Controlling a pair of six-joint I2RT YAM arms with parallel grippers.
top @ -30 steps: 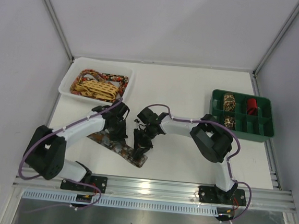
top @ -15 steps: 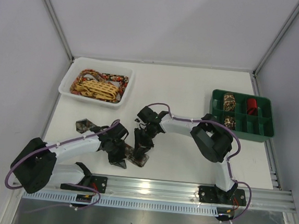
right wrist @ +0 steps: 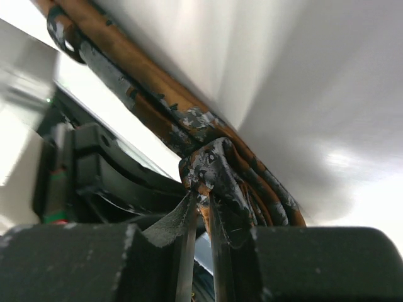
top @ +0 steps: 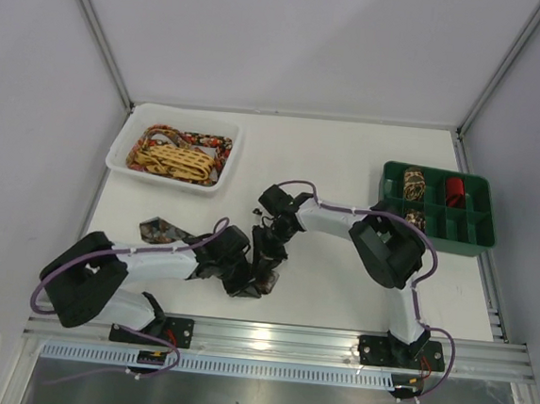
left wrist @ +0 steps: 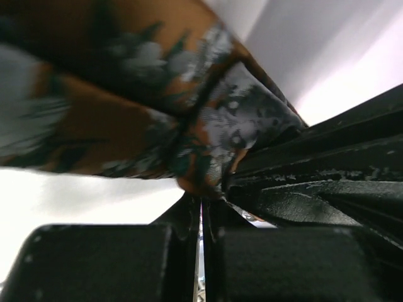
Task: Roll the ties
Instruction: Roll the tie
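- Now our left gripper point(left wrist: 201, 211) has its jaws pressed together, pressing against the mottled brown-and-orange tie point(left wrist: 189, 145) right at the tips
- Just beside it, our right gripper point(right wrist: 200, 220) is nearly closed, pinching the bunched end of the same tie
- A second ago the left gripper sat over the middle of the strip; it has since swung nearer and to the right, so both grippers now meet at the tie's near-right end
- Out to the left the tie's free end point(top: 157, 228) lies flat on the table
- We judge the first turn is being formed, with most of the length not yet wound
- Farther out, the white tray point(top: 121, 151) at far left holds unrolled ties point(top: 171, 160), and the green bin point(top: 440, 172) at right holds finished coils point(top: 413, 184)
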